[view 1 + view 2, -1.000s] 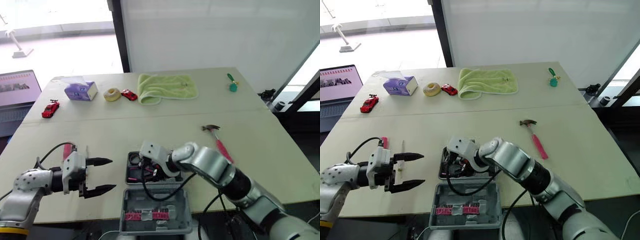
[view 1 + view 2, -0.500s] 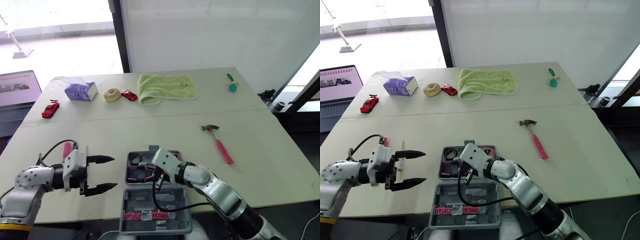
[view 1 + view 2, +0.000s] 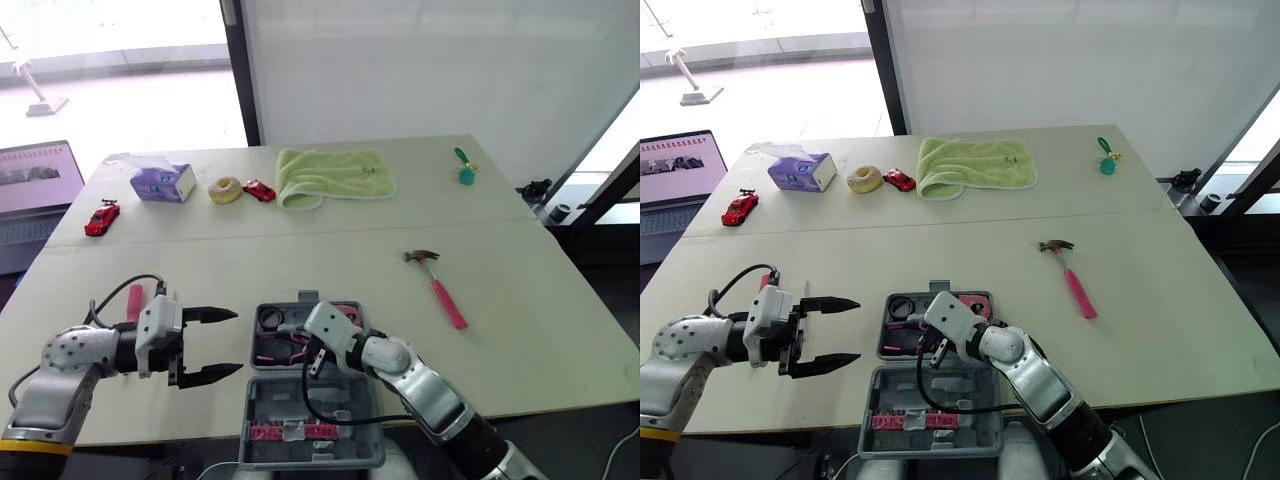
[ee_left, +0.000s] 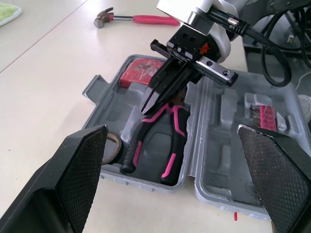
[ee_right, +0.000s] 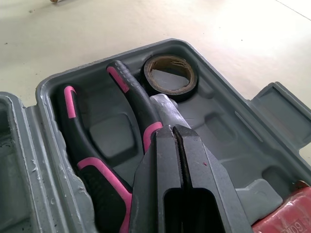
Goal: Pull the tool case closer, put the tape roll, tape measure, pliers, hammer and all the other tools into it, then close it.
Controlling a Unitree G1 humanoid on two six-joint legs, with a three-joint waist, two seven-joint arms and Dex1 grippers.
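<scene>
tbl [image 3: 300, 255] | tool case [image 4: 112, 109], hammer [image 3: 443, 293], towel [image 3: 333, 175], tissue box [image 3: 162, 183], 2 toy cars [image 3: 101, 217] [image 3: 258, 190]

The right gripper [image 4: 149, 104] is drawn back from the left end of the case [image 4: 104, 104] to above its middle, the arm being pulled in towards the robot. The pliers [image 4: 155, 138] are thereby left only partly uncovered in the case. The left gripper [image 3: 238, 342] is shifted slightly nearer the case.

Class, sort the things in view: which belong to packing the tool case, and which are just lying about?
Job: tool case, pliers, tape roll, hammer.
Lying about: tissue box, green towel, red toy cars, laptop.
</scene>
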